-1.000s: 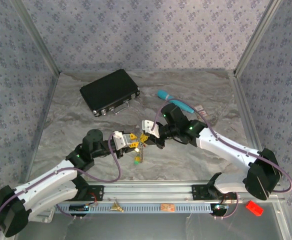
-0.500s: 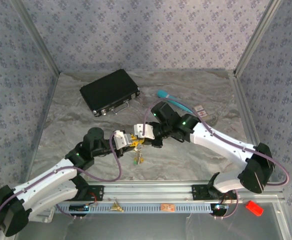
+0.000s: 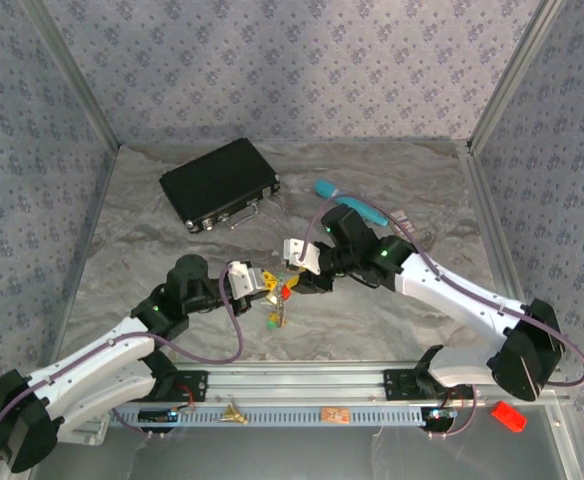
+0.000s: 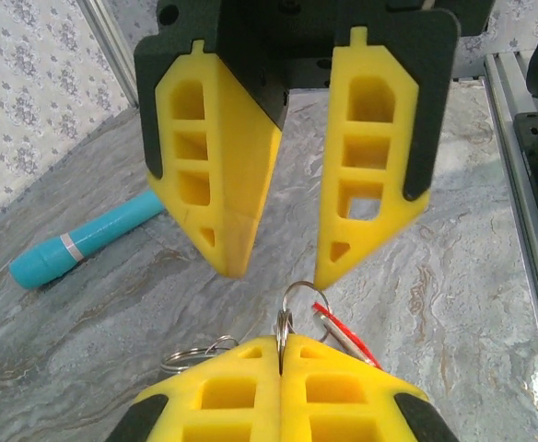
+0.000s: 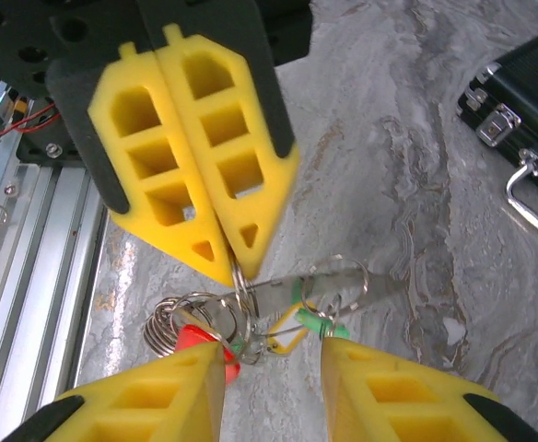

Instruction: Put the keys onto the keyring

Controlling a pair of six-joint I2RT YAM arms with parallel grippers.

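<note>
Jaws of the left gripper (image 3: 265, 283), centre-left in the top view, pinch the keyring (image 4: 298, 296) by its thin wire; the keys (image 5: 316, 321) dangle just below. Rightward, the right gripper (image 3: 296, 279) holds its jaws apart beside them. A misaligned closing could tug the ring free.

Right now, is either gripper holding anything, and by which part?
The left gripper is shut on the keyring, pinching its thin wire ring edge-on at the fingertips. The right gripper is open, holding nothing.
</note>
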